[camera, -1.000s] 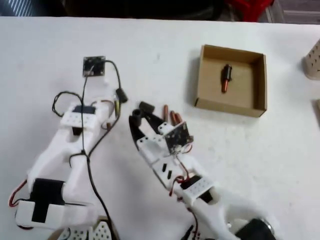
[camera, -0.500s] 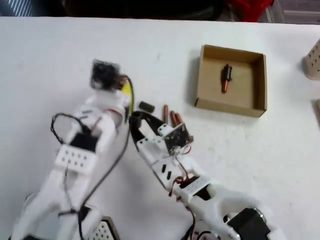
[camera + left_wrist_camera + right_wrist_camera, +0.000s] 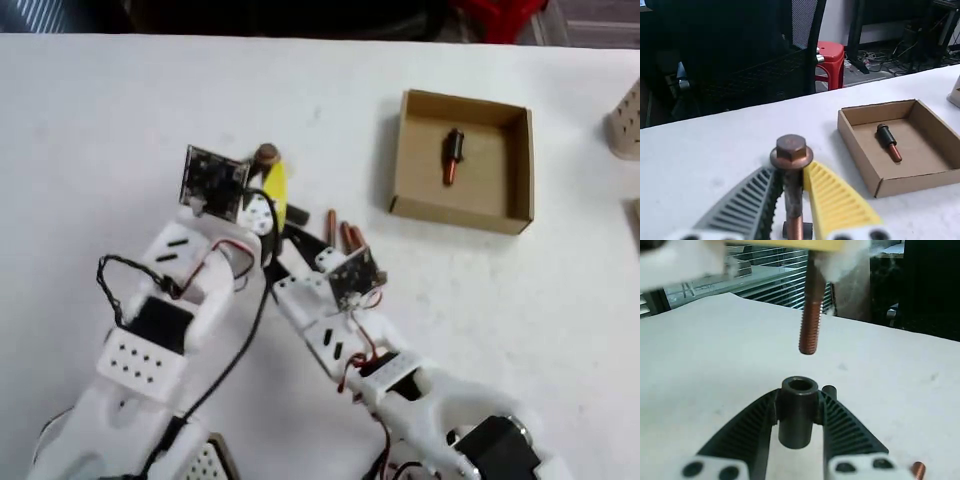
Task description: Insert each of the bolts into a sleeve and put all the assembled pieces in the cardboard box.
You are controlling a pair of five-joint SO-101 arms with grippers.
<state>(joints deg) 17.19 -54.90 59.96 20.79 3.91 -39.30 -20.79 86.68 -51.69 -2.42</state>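
My left gripper (image 3: 790, 172) is shut on a copper bolt (image 3: 792, 186), held upright with its hex head on top. In the high view that bolt's head (image 3: 266, 154) shows beside the yellow finger (image 3: 274, 186). My right gripper (image 3: 798, 401) is shut on a black sleeve (image 3: 798, 412), standing upright with its hole facing up. The bolt's threaded tip (image 3: 808, 342) hangs just above the hole, apart from it. The cardboard box (image 3: 460, 215) at the right back holds one assembled piece (image 3: 452, 156).
Three loose bolts (image 3: 344, 233) lie on the table between the grippers and the box. A spare black sleeve (image 3: 295, 213) lies next to them, on its side behind the held one. The left arm overlaps the right arm's black finger (image 3: 303, 241).
The left arm swung in from the left, carrying the bolt over the sleeve in the right gripper. The right gripper closed on the sleeve and has since kept still.
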